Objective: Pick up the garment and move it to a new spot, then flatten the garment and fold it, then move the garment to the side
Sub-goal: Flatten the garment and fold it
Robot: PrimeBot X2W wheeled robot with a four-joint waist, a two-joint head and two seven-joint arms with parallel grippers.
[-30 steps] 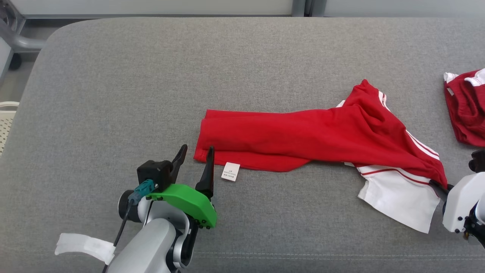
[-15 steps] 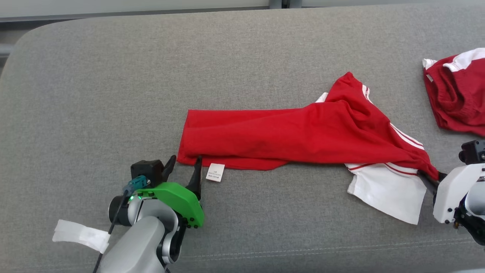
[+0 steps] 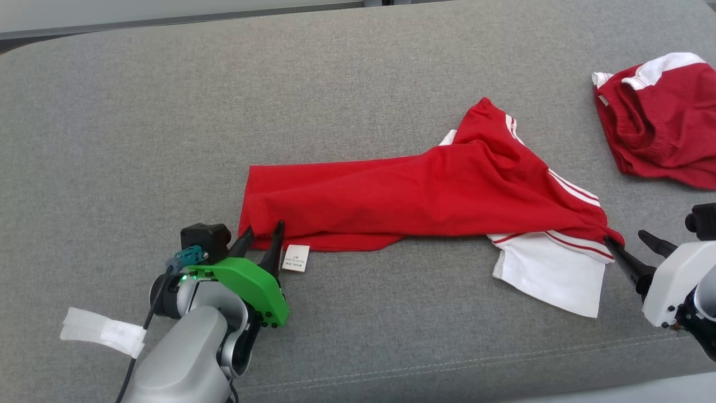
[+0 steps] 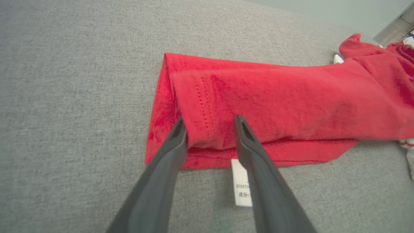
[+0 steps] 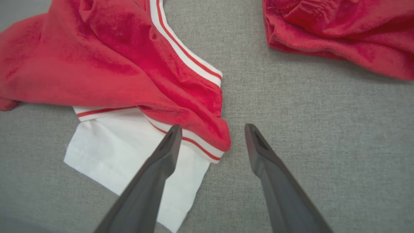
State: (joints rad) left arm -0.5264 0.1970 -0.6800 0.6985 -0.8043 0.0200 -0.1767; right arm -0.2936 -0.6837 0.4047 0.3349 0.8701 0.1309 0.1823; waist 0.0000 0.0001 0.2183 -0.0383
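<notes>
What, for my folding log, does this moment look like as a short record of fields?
surface: grey cushion
garment: red shirt with white striped sleeve, lying long and creased, not flattened or neatly folded
white label: on the cushion at the hem, beside the left jaws
left jaws: apart, astride the garment's hem corner, not closed on it
right jaws: wide apart at the sleeve end, the red tip between them, not clamped
second red garment: crumpled at the far right, apart from the shirt
</notes>
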